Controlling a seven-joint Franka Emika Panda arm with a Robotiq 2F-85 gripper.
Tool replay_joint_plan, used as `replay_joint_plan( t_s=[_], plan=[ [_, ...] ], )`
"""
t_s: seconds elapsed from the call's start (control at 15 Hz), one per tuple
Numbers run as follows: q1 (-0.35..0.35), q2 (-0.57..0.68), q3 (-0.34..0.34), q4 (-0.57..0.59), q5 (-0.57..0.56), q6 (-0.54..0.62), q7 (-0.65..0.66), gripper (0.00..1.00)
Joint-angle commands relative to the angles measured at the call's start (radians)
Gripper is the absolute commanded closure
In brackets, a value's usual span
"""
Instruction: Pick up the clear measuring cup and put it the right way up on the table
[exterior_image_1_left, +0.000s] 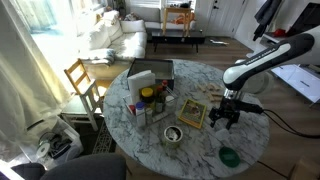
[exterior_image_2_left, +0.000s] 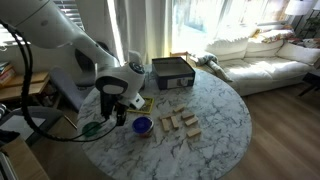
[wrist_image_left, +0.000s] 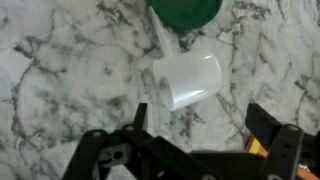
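The clear measuring cup (wrist_image_left: 188, 80) lies on its side on the white, grey-veined marble table (wrist_image_left: 60, 70), with its open mouth towards the left of the wrist view. My gripper (wrist_image_left: 200, 125) is open and empty. It hovers just above the table, its two black fingers apart on either side below the cup, not touching it. In both exterior views the gripper (exterior_image_1_left: 225, 115) (exterior_image_2_left: 118, 108) hangs over the table (exterior_image_1_left: 200, 145) (exterior_image_2_left: 220, 120) near its edge. The cup is too small to make out in those views.
A green round item (wrist_image_left: 186, 10) (exterior_image_1_left: 229, 156) (exterior_image_2_left: 92, 128) lies just beyond the cup. A blue-lidded tub (exterior_image_2_left: 142, 125), wooden blocks (exterior_image_2_left: 180, 123) and a dark box (exterior_image_2_left: 172, 72) stand further in. A metal tin (exterior_image_1_left: 172, 134) and a wooden chair (exterior_image_1_left: 82, 78) also show.
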Motion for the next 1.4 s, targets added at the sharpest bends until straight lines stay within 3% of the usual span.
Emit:
replay_joint_plan(
  t_s=[0.0,0.33,0.4,0.47,0.6,1.0,1.33],
  plan=[
    [-0.021,0.022,-0.004,0.026,0.089,-0.073,-0.095,0.02],
    [-0.028,0.045,-0.013,0.038,0.152,-0.122,-0.150,0.21],
    [-0.027,0.049,-0.016,0.039,0.160,-0.126,-0.155,0.37],
    [-0.027,0.054,-0.018,0.041,0.170,-0.130,-0.159,0.46],
    [-0.026,0.061,-0.022,0.046,0.186,-0.134,-0.163,0.53],
    [0.029,0.024,-0.032,0.040,0.149,-0.102,-0.094,1.00],
    [0.141,-0.050,-0.047,-0.002,-0.002,0.034,0.079,1.00]
  ],
)
